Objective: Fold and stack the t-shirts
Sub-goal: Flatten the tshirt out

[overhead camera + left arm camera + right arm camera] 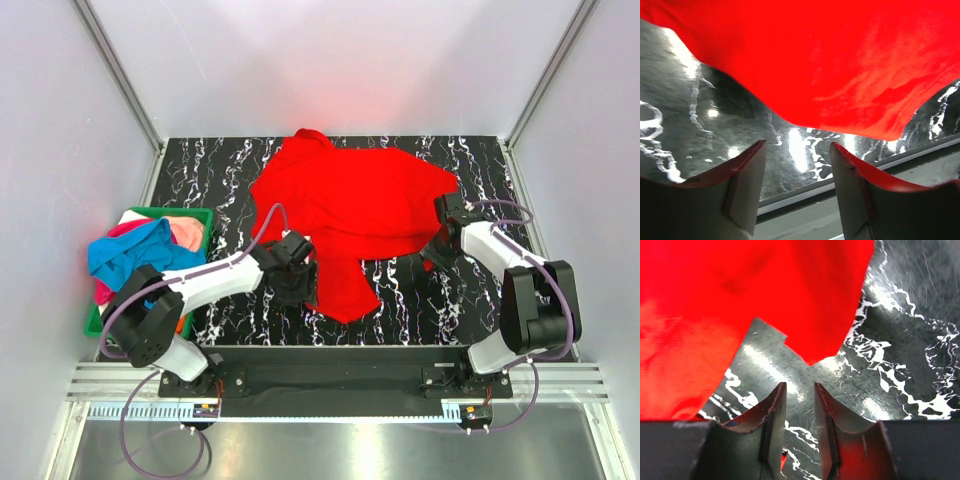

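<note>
My left gripper (297,290) sits at the lower left edge of the red t-shirt (350,210), which lies spread and rumpled across the middle of the black marbled table (210,180). In my left wrist view its 2 fingers (747,180) stand wide apart with nothing between them, and the shirt's hem (850,75) fills the upper frame.

My right gripper (438,245) is at the shirt's right edge. In my right wrist view its fingers (775,415) are released with a narrow gap, bare table between them, and a red corner (812,355) hangs just above the tips.

At the left of the overhead view, a green basket (165,212) holds a blue t-shirt (125,255) and a pink t-shirt (185,232).
</note>
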### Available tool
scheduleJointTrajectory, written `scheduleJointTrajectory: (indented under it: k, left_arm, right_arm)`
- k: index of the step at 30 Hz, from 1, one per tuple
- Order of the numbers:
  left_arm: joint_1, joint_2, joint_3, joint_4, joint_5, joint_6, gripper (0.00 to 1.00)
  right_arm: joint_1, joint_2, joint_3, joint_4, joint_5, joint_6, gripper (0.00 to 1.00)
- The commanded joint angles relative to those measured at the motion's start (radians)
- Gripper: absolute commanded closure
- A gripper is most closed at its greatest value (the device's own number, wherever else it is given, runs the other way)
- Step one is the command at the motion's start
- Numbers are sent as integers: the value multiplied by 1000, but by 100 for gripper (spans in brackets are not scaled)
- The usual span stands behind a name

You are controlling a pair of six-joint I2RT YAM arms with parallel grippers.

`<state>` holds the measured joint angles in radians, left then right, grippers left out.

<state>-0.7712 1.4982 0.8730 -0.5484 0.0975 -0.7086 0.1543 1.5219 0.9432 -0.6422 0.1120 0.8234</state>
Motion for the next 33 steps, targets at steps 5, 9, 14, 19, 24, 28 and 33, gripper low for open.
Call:
scheduleJointTrajectory:
  k: [5,9,14,19,24,28,33]
  left_arm:
    - [-72,68,7,156,-39,-77,40]
    - [-73,158,17,162,-85,-63,41]
    - [-71,221,61,102,-126,-58,83]
    - [-63,36,184,-169,-338,-5,100]
    - [33,-108,348,-340,-446,79,100]
    - [157,-110,362,-337,-374,138,100]
    - [168,-40,316,-311,-233,155,100]
  right_arm:
    - [2,44,-44,73,118,91,62]
    - [2,52,-44,79,198,68,62]
    - [-5,60,-52,72,278,33,88]
    - [-7,-23,69,-86,455,-55,100]
    - [-12,-172,172,-183,572,-119,100]
    - [-15,-206,160,-192,571,-132,100]
    - [-15,-143,102,-194,448,-125,100]
